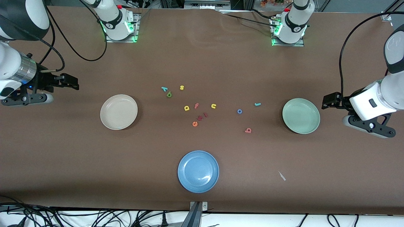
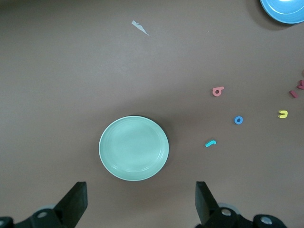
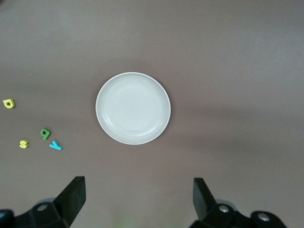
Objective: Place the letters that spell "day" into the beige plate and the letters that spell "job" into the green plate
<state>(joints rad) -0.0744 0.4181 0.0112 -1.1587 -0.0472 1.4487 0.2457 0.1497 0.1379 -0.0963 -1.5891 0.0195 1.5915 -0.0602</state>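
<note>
Only the front view shows all letters lying between the empty beige plate (image 1: 118, 112) and green plate (image 1: 300, 115); both wrist views show the left gripper (image 2: 141, 202) and right gripper (image 3: 137, 199) spread wide, empty, edges cropped.

Left end effector (image 2: 140, 209) hangs over the brown tabletop (image 2: 71, 85), fingers (image 2: 76, 202) spread wide, empty. Green plate (image 2: 134, 148) empty. Salmon b (image 2: 218, 91), blue o (image 2: 238, 120) and teal j (image 2: 210, 143) lie beside the plate, apart from one another.
</note>
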